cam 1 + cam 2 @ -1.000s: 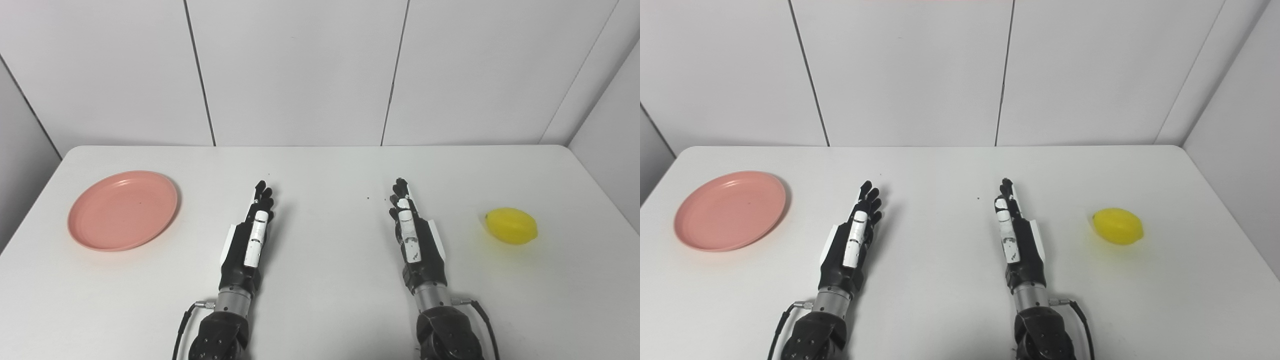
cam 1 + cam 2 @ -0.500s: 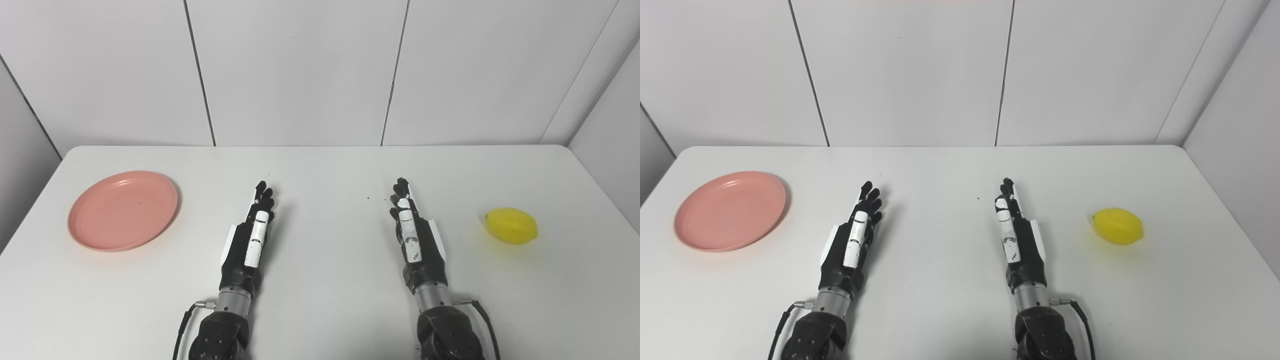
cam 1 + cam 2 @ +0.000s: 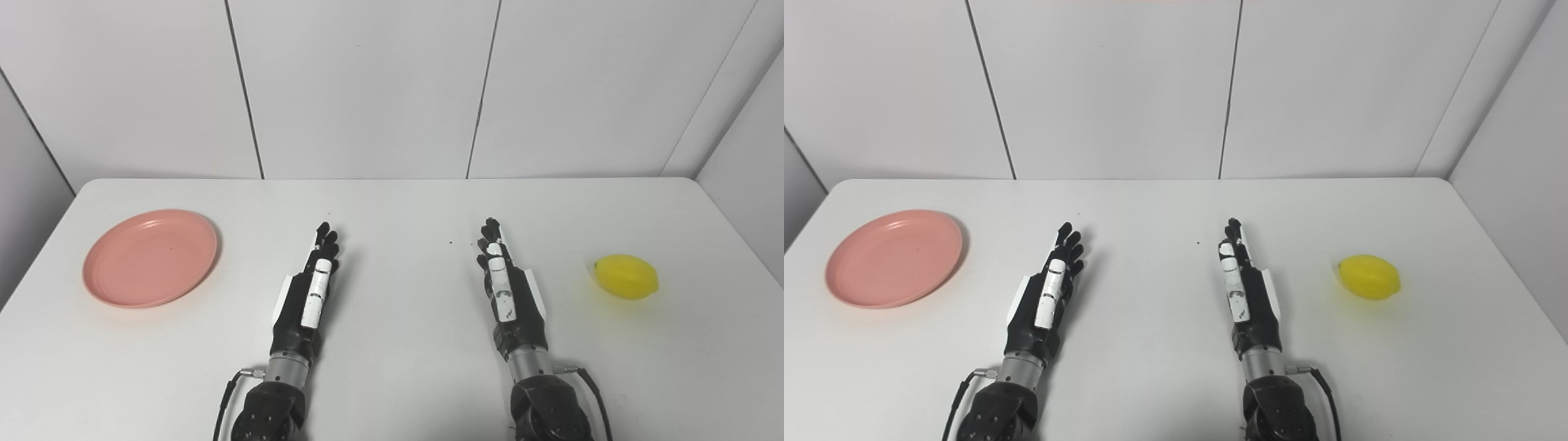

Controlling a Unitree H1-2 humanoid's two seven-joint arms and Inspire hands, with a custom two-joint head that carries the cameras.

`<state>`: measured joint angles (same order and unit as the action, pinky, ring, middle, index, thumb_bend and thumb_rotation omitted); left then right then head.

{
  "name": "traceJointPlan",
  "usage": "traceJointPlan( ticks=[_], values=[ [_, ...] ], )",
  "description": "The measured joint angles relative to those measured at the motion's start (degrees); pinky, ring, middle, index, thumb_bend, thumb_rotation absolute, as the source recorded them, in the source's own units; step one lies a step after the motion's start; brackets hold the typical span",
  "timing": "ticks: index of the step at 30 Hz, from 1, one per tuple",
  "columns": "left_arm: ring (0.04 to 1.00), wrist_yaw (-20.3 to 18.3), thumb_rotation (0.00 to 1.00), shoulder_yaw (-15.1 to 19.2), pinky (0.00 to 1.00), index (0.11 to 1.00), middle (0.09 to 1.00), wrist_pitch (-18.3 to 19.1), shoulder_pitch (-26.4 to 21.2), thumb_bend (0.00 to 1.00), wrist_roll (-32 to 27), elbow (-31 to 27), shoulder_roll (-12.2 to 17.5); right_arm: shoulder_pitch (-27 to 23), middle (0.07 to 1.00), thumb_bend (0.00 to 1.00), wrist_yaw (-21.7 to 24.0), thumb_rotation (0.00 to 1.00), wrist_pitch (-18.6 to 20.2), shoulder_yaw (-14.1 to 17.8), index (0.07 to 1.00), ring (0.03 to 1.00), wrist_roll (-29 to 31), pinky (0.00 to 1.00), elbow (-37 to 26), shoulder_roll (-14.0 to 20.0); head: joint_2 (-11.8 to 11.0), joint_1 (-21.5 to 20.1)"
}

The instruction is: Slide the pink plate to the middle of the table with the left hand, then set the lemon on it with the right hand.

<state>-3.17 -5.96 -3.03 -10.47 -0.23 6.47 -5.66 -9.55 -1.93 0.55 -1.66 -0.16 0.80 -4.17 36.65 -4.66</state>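
Left eye view
- left robot hand (image 3: 306, 293): lying along the desk (image 3: 392, 202), fingers straight and pointing at the back wall, tipped a bit to the right. Flat and extended, nothing in it, so basically spread out and empty.
- right robot hand (image 3: 507, 288): same deal, stretched out with fingers aimed away and leaning slightly left. Holding nothing.
- pink plate (image 3: 150, 257): way off to the left of the left robot hand, near the desk's left edge, well apart from the fingers. Not at the middle of the desk yet.
- lemon (image 3: 626, 277): sitting on the desk to the right of the right robot hand, well apart from it, not touching anything.
- speck: tiny dark dot on the desk just left of the right robot hand's fingertips, can't tell what it is.

Right eye view
- hands: both look the same here, long and flat, palms turned inward-ish, wrists and black cables coming in from the bottom edge.
- plate: sits closer to the picture's left border, with less of the desk's left edge showing beside it.
- lemon: more bare desk shows to its right, out to the rounded far right corner.
- extra: a thin pinkish strip along the top edge of the wall, which the left eye view doesn't have.
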Motion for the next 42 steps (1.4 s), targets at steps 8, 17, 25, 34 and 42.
traceJointPlan(
  ticks=[8,17,25,34,42],
  values=[
    [1.000,0.00,1.00,0.01,1.00,1.000,1.000,-0.01,0.00,0.48,0.01,0.02,0.00,0.00,1.000,0.78,-0.01,1.00,0.00,-0.01,1.000,1.000,-0.10,1.00,0.00,0.00,0.00,0.00],
    [1.000,0.02,1.00,0.00,1.00,1.000,1.000,-0.13,0.00,0.46,0.05,0.03,0.00,0.02,1.000,0.79,0.03,1.00,0.00,-0.03,0.999,1.000,0.01,1.00,0.00,0.00,0.09,0.18],
    [1.000,2.87,1.00,0.32,1.00,0.994,1.000,-0.41,-0.07,0.52,2.93,0.29,-0.29,0.14,1.000,0.77,-0.01,1.00,0.00,-0.01,0.990,1.000,0.02,1.00,0.00,-0.04,0.09,0.09],
    [1.000,6.83,1.00,0.48,1.00,0.978,1.000,-1.92,-1.08,0.56,7.79,1.85,-0.69,0.42,1.000,0.77,0.03,1.00,0.01,-0.20,0.998,1.000,-0.10,1.00,-0.99,-0.13,0.18,0.00],
    [1.000,4.38,1.00,0.35,1.00,1.000,1.000,-3.16,-1.20,0.49,4.70,2.08,-0.31,0.56,1.000,0.77,0.73,1.00,0.04,-0.81,1.000,1.000,-0.12,1.00,-1.26,0.12,0.26,-0.09]
  ],
)
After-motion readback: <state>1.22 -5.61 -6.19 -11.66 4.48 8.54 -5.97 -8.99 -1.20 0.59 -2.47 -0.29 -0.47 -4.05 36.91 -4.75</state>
